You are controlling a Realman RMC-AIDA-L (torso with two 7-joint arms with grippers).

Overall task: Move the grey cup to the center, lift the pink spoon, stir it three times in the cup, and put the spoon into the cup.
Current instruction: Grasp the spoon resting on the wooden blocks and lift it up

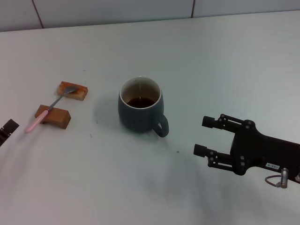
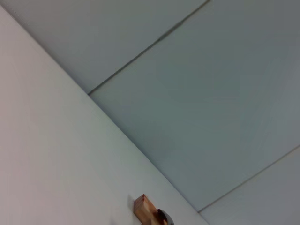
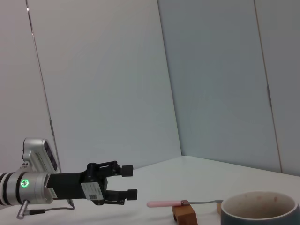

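The grey cup (image 1: 140,106) stands about mid-table (image 1: 225,61) with dark liquid inside and its handle pointing toward four o'clock, and well off at its nine o'clock the pink spoon (image 1: 49,108) lies bridged across two wooden blocks (image 1: 53,116), bowl on the farther one and pink handle sticking out past the nearer one toward seven o'clock. The right gripper (image 1: 204,136) hovers near the cup's four o'clock with its fingers spread and nothing between them. The left gripper (image 3: 130,182) hangs at the table's left edge, beyond the spoon's handle end, also spread and empty.
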